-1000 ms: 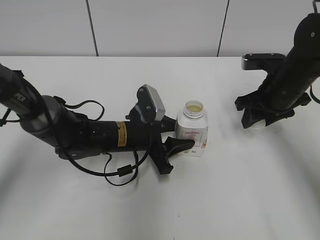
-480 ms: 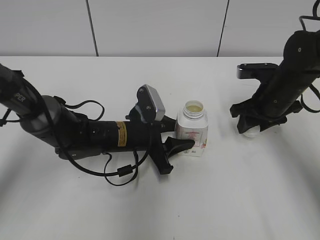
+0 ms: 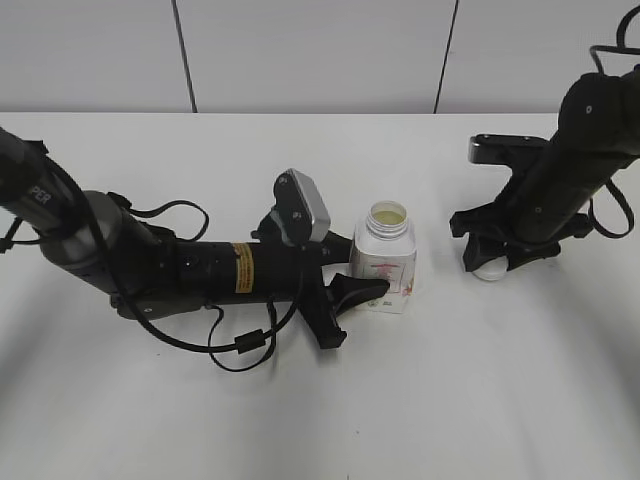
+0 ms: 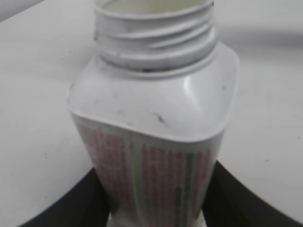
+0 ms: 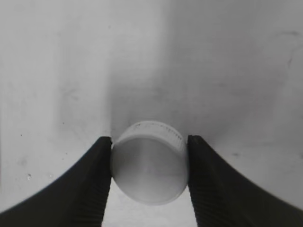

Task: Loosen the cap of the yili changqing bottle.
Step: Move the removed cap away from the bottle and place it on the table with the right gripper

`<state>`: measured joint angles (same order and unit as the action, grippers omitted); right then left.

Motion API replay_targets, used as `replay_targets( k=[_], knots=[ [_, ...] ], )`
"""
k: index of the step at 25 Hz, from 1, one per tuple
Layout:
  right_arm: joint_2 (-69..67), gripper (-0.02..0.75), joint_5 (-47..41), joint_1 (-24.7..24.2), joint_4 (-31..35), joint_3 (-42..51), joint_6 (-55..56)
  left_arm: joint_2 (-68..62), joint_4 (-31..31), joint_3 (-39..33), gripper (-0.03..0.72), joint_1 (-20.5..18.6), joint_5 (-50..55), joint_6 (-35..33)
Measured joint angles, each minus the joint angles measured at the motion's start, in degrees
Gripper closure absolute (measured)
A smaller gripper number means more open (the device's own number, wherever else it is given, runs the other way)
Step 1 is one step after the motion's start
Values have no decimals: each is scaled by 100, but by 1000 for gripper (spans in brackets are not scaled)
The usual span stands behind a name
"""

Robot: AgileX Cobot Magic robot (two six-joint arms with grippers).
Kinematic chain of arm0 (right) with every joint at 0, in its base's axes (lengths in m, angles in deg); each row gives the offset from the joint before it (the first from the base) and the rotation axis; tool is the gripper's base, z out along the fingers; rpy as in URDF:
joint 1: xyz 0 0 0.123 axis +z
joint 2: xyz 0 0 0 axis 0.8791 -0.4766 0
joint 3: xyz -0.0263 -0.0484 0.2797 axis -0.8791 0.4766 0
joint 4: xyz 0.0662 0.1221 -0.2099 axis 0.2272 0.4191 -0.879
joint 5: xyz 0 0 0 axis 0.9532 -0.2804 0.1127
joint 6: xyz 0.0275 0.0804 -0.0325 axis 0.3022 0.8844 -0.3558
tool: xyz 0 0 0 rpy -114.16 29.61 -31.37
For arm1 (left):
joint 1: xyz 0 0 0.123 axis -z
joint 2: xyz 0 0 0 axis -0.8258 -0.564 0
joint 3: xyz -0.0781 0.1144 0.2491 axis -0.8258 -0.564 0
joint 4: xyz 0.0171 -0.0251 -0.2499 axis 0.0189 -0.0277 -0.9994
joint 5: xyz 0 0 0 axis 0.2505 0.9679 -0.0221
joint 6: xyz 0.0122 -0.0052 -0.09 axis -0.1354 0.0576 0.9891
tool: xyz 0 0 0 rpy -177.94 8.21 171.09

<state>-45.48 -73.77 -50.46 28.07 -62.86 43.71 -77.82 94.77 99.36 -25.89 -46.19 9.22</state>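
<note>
My right arm has shifted left toward the bottle since a second ago, carrying the cap with it; my left arm and the bottle have not moved.

Right gripper (image 5: 149, 177): both dark fingers press the sides of the cap (image 5: 149, 161), one finger on each side, so it is clamped on the cap. The cap is small, round and white; its flat face is turned toward the wrist camera, with the ribbed rim seen along its upper edge. In the exterior view the cap (image 3: 490, 267) shows only as a pale patch under the black gripper (image 3: 492, 262), low over the table (image 3: 480, 400); I cannot tell whether it touches the surface. It sits well apart from the bottle, to the bottle's right.

Left gripper (image 3: 372, 290): my left arm lies low along the table and the fingers close on the lower body of the yili changqing bottle (image 3: 385, 258). In the left wrist view a dark finger (image 4: 78, 203) shows on each side of the bottle (image 4: 156, 118) near its base, touching its walls, so it is gripped.

Bottle: upright on the table near the centre, neck bare and open, threads exposed. White square body with rounded shoulders; red print on the sides and a pinkish-orange picture on the front
</note>
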Motion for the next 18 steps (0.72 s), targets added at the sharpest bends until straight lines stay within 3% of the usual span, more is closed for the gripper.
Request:
replay_targets(
  k=[7, 13, 16, 18],
  knots=[
    [-30, 337, -6, 0, 51, 0, -5, 0, 0, 0, 337, 0, 0, 0],
    [-30, 176, -75, 0, 60, 6, -183, 0, 0, 0, 336, 0, 0, 0],
    [-30, 157, -177, 0, 67, -17, -217, 0, -6, 0, 253, 0, 59, 26],
    [-34, 154, -269, 0, 80, -89, -221, -6, -6, 0, 141, -6, 187, 85]
  ],
)
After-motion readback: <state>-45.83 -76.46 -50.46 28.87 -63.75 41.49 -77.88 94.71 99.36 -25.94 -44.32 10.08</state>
